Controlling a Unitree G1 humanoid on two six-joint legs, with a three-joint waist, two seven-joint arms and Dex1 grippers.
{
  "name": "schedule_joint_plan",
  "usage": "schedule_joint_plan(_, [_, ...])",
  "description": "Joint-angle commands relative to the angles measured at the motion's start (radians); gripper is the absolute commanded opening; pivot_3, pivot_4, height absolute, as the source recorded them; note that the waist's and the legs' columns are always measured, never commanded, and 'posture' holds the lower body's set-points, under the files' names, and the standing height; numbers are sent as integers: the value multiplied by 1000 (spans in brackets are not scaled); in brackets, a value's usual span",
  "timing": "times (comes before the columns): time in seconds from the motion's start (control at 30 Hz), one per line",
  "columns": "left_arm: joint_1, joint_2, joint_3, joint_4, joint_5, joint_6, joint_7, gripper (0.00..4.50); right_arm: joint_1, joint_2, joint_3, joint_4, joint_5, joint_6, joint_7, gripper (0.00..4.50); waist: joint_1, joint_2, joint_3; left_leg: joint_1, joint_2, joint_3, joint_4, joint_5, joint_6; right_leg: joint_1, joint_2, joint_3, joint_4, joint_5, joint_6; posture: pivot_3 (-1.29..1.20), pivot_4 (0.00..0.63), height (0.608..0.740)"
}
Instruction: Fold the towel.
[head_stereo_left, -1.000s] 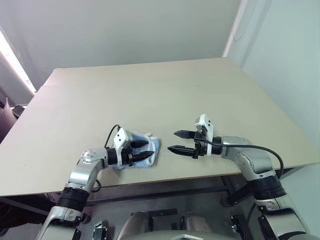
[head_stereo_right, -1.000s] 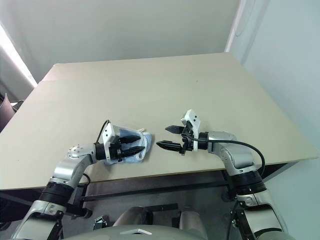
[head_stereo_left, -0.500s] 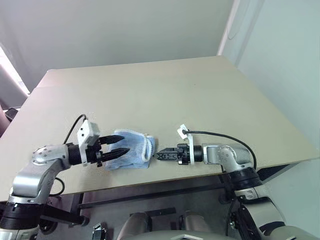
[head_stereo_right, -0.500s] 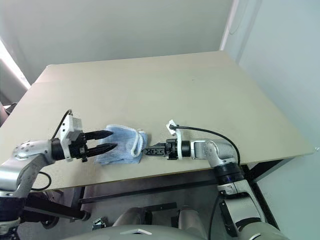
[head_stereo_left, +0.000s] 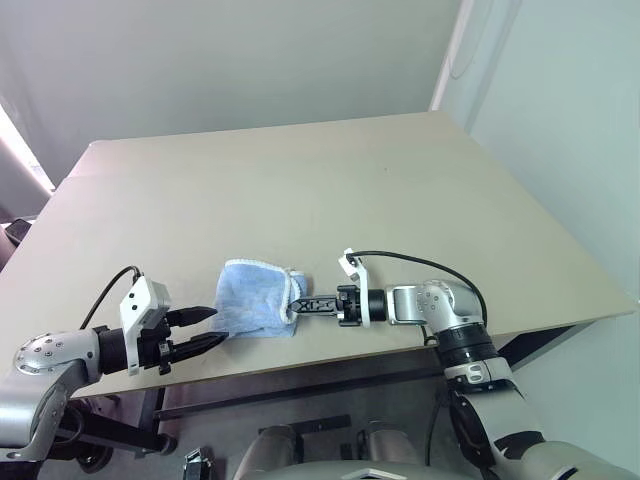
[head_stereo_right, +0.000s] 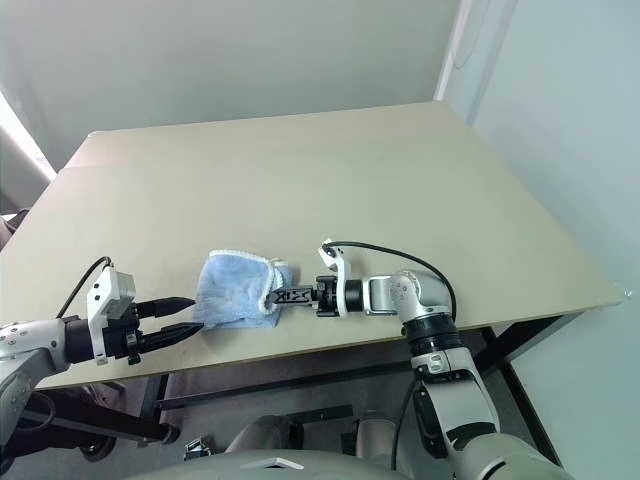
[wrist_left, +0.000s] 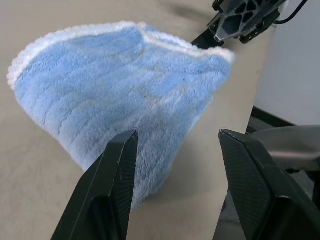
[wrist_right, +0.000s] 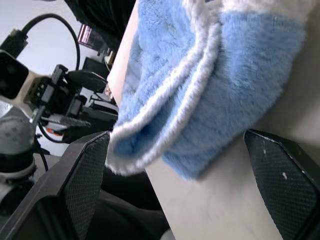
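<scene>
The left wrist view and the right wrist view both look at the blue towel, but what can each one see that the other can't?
Left wrist view: the towel's broad fuzzy face, and the right gripper beyond it. Right wrist view: the towel's white-trimmed edges stacked in layers, and the left gripper beyond the table's edge. Both: the same towel on the tan table, seen between that arm's own open black fingers.

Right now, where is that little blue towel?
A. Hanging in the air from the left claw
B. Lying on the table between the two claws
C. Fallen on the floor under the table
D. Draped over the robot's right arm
B: the towel lies folded on the table, with the open left gripper just off one side of it and the open right gripper at its other edge, neither one holding it.
</scene>
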Motion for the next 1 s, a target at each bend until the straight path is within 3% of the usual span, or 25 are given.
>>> schedule_joint_plan(0.03, [-22,-6,21,-19,-9,-8,20,2717,-49,52,2,41,-1,2,-20,4500,0,0,0,0,0,0,0,0,0,0,0,0,0,0,0,0,0,740])
schedule_joint_plan(0.3, [-71,-34,22,11,-21,-2,41,2717,-136,113,-31,206,-60,-64,-93,4500,-1,0,0,0,0,0,0,0,0,-1,1,0,0,0,0,0,0,740])
schedule_joint_plan(0.53, [-110,-54,-4,59,5,-27,44,2740,-132,75,3,201,-88,-64,-52,1985,0,1,0,2,0,-2,0,0,0,0,2,1,1,2,-2,0,0,740])
schedule_joint_plan(0.73, [-92,-74,4,63,3,-22,52,2740,-155,35,-53,138,-31,-36,-3,34,1,0,-1,2,-1,-1,1,1,1,0,2,1,1,2,-2,0,0,740])
schedule_joint_plan(0.87, [-54,-73,24,56,-1,-23,58,2740,-239,38,-159,165,20,-75,-5,34,3,2,1,1,-1,-1,1,0,-1,-1,1,1,1,2,-2,0,0,740])
schedule_joint_plan(1.0, [-29,-77,42,48,-6,-24,74,2740,-377,29,-255,321,9,-214,-10,34,-4,3,1,0,-1,-1,-1,1,1,-3,2,1,1,2,-2,0,0,740])
